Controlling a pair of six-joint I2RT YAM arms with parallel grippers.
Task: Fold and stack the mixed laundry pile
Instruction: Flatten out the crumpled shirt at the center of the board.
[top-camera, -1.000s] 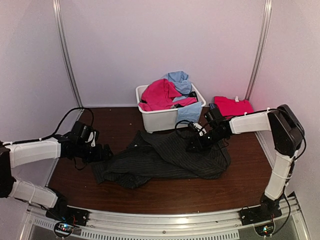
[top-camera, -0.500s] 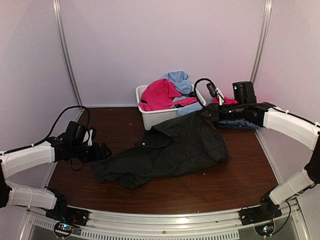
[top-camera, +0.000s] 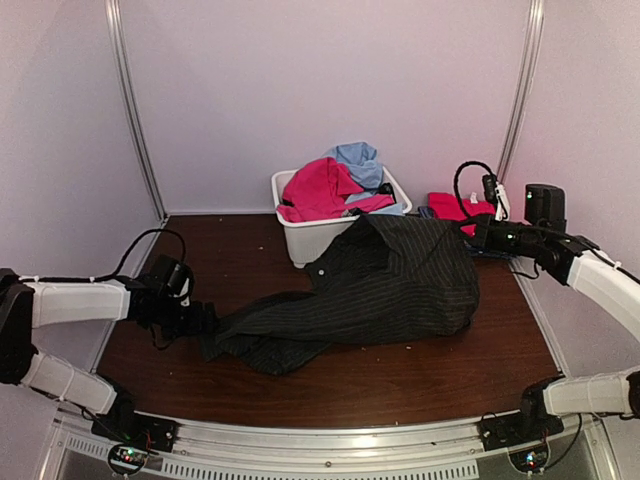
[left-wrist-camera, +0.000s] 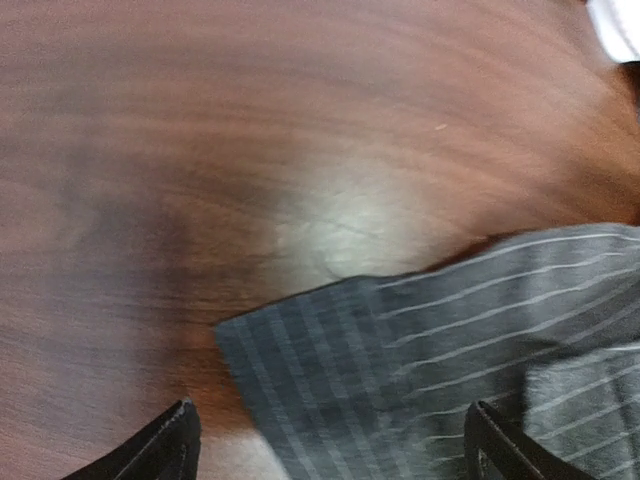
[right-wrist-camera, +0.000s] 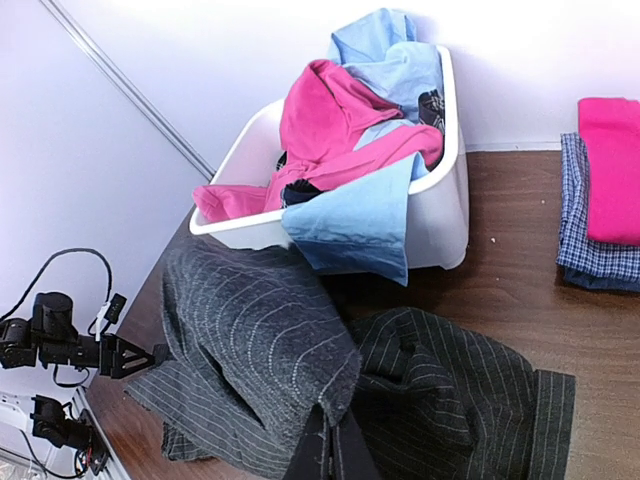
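Observation:
A black pinstriped garment (top-camera: 390, 285) is stretched across the table. My right gripper (top-camera: 472, 235) is shut on its far right edge and holds that end raised near the tub; in the right wrist view the closed fingers (right-wrist-camera: 335, 445) pinch the cloth (right-wrist-camera: 250, 350). My left gripper (top-camera: 200, 318) is at the garment's low left end. In the left wrist view its fingers are wide apart (left-wrist-camera: 335, 440), with a corner of the striped cloth (left-wrist-camera: 450, 340) lying flat between them. Pink-red (top-camera: 318, 190) and light blue (top-camera: 358, 160) garments fill the tub.
The white tub (top-camera: 320, 242) stands at the back centre, light blue cloth (right-wrist-camera: 350, 225) hanging over its rim. A folded pink garment (right-wrist-camera: 610, 165) lies on a blue checked shirt (right-wrist-camera: 590, 250) at the back right. Walls enclose the table on three sides.
My right gripper has lifted the black garment's right end and carried it back and to the right, stretching the cloth. My left gripper has stayed low at the garment's left end.

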